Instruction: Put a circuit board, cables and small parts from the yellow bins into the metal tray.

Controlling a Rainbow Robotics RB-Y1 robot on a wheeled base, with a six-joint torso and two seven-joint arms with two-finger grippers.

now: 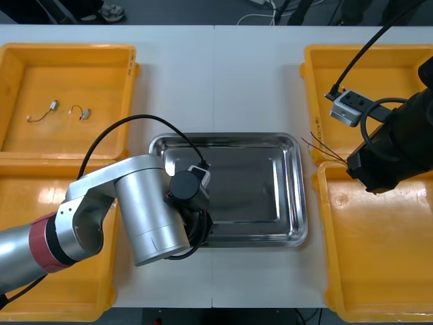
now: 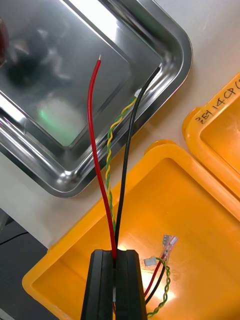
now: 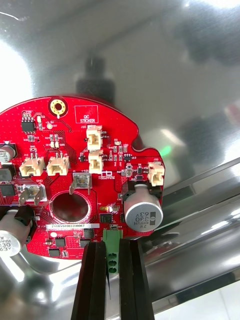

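Note:
My left gripper (image 3: 111, 246) is shut on the green connector at the edge of a round red circuit board (image 3: 75, 165). It holds the board low over the floor of the metal tray (image 3: 175, 75); I cannot tell whether the board touches it. In the front view the left arm (image 1: 145, 210) covers the tray's (image 1: 254, 183) left part. My right gripper (image 2: 115, 252) is shut on a bundle of red, black and twisted yellow wires (image 2: 111, 165). It hangs over the near right yellow bin (image 2: 190, 210), and the wire tips (image 1: 316, 144) reach toward the tray's (image 2: 60, 75) corner.
The held cable's other end hangs beside my right fingers. The far left bin (image 1: 20, 81) holds two small metal parts (image 1: 53, 107) with short wires. The far right bin (image 1: 325, 88) and the near left bin (image 1: 27, 196) flank the tray.

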